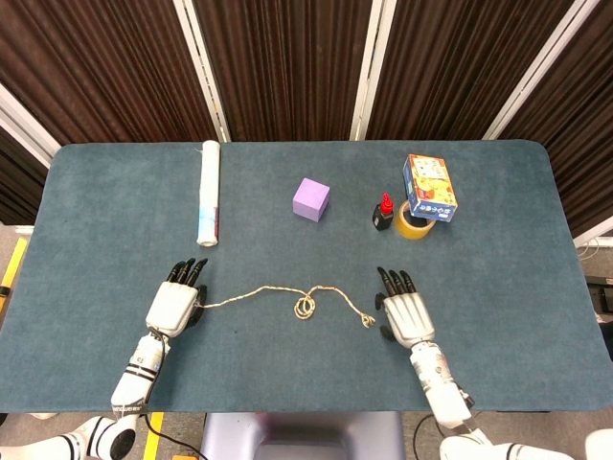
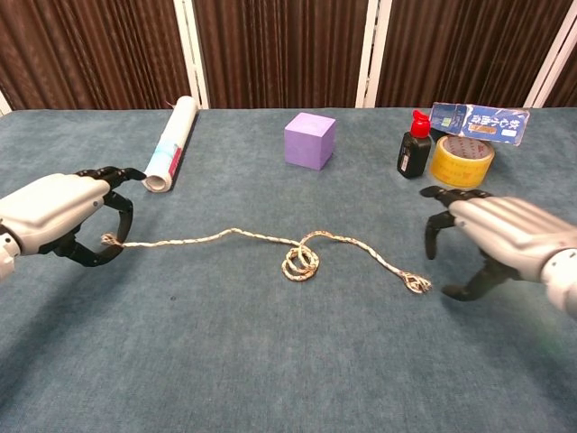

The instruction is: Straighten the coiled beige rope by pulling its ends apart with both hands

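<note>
The beige rope (image 1: 278, 287) lies across the near middle of the blue table, with a small coil (image 2: 300, 262) at its centre and a knotted right end (image 2: 416, 284). My left hand (image 2: 56, 215) is at the rope's left end and pinches it between curled fingers; in the head view this left hand (image 1: 175, 305) lies palm down. My right hand (image 2: 494, 236) hovers just right of the knotted end, fingers apart and curved downward, holding nothing. From above, the right hand (image 1: 405, 312) sits a short gap from the rope's tip.
A white paper roll (image 1: 208, 192) lies at the back left. A purple cube (image 1: 311, 199) stands behind the coil. A black bottle with a red cap (image 1: 383, 213), a yellow tape roll (image 1: 413, 227) and a blue box (image 1: 430, 186) cluster at the back right.
</note>
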